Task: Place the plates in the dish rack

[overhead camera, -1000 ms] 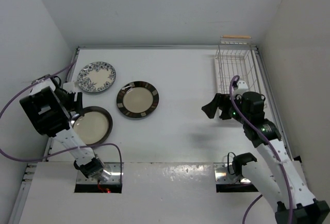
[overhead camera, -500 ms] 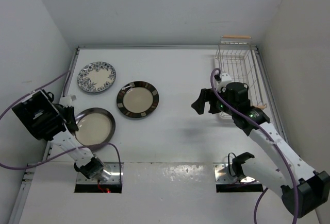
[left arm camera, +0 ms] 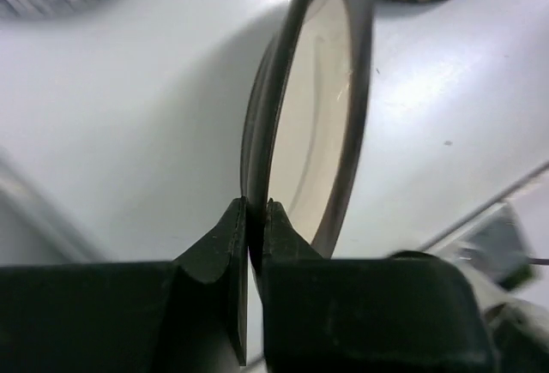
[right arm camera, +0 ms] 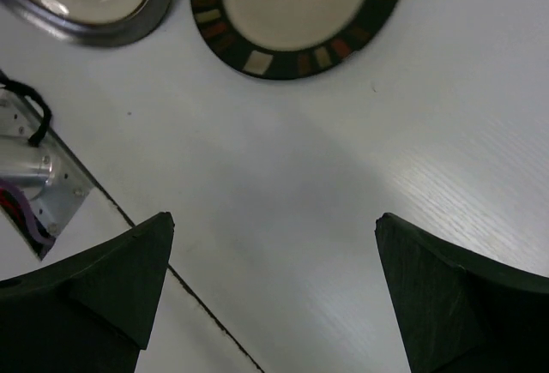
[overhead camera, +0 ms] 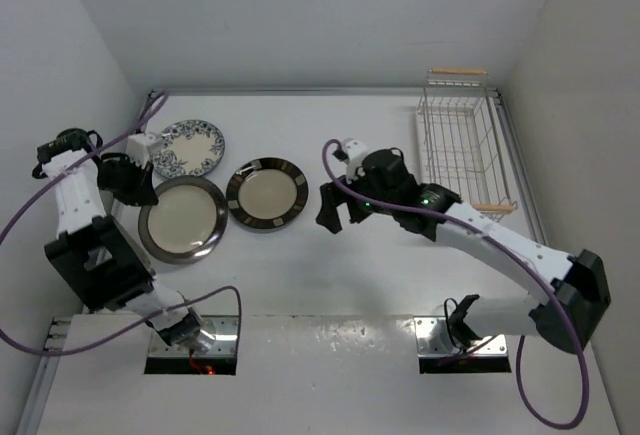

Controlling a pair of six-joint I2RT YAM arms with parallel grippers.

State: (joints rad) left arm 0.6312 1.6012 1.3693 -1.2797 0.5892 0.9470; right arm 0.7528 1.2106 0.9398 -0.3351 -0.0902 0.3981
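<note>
One plate grasped: left claw (left arm camera: pixel 255 210), open a second ago, now clenched on round cream dark-rimmed plate (left arm camera: pixel 313 116); white wire dish rack (overhead camera: pixel 460 140) next. Right claw (right arm camera: pixel 273 219) open.

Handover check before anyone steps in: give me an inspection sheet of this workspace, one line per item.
Surface: white table, no spills seen.
Job's things: dish rack at the far right, no plates in it; floral plate, banded plate and dark-rimmed plate on the left side.
Clutter: nothing seen.
Grippers: left gripper shut on the dark-rimmed plate's rim; right gripper open, over bare table near the banded plate.
Cables: purple cables loop off both arms.
Surroundings: white walls on three sides.
</note>
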